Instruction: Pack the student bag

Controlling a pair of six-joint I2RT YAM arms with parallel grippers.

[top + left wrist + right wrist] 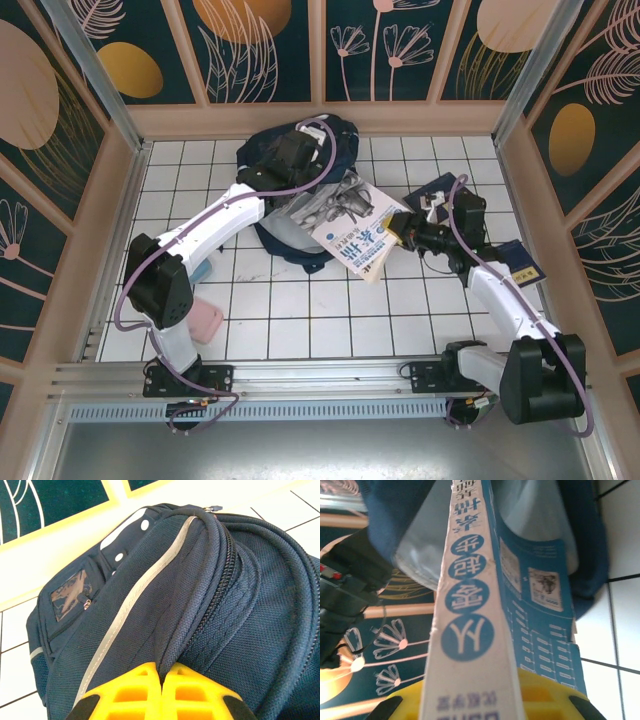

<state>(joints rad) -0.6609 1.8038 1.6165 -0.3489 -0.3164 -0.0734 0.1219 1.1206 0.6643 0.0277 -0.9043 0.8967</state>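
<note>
The student bag (pixel 345 150) lies at the back middle of the tiled table, navy with a pale stripe, its grey-lined mouth facing the front. My left gripper (pixel 162 672) is shut on a fold of the bag's (pixel 260 630) fabric beside the zipper, holding the top up. A white and blue book (pixel 355 235) with Chinese lettering lies tilted at the bag's mouth, its far end just inside the lining. My right gripper (pixel 398 237) is shut on the near end of that book (pixel 470 605), the yellow fingers (pixel 545 695) pressed on both covers. Navy fabric of the bag (pixel 585 555) wraps round the book's far end.
A pink flat object (pixel 205 322) lies by the left arm's base with a pale blue thing (pixel 205 268) behind it. A small dark-blue book (pixel 520 258) lies at the right, and another dark item (pixel 435 188) sits behind the right wrist. Wooden walls close in three sides.
</note>
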